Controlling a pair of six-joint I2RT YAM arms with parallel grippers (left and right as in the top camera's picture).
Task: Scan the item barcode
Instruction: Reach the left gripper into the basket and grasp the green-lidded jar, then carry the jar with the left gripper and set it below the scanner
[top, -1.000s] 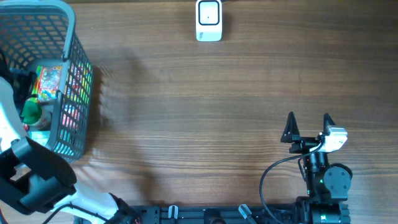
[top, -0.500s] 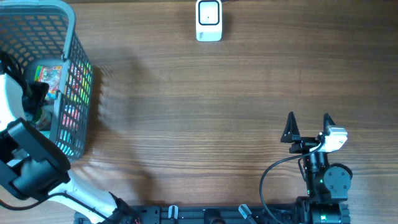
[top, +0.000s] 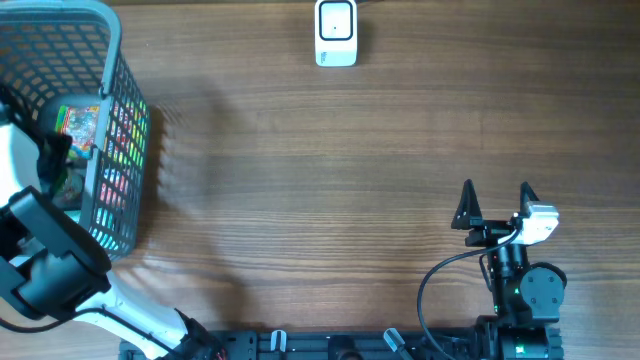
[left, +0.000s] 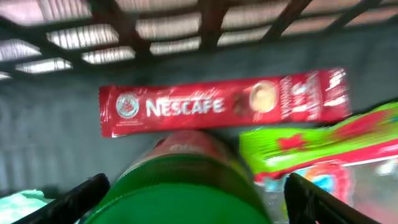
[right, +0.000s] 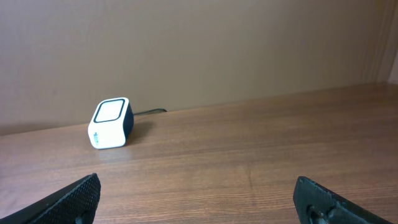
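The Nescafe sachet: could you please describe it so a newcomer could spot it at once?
Look in the grey mesh basket at the left edge of the table. Beyond the green-capped bottle lies the sachet: the only long, narrow red strip, lettered in white.

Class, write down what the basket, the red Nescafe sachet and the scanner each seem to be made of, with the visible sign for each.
Basket: likely moulded plastic, matte grey; one-piece lattice walls with a thick rim.
Nescafe sachet: seemingly printed plastic or foil film, glossy; flat, thin, with sheen.
Scanner: probably hard plastic, smooth white shell with dark panel; rounded moulded corners.
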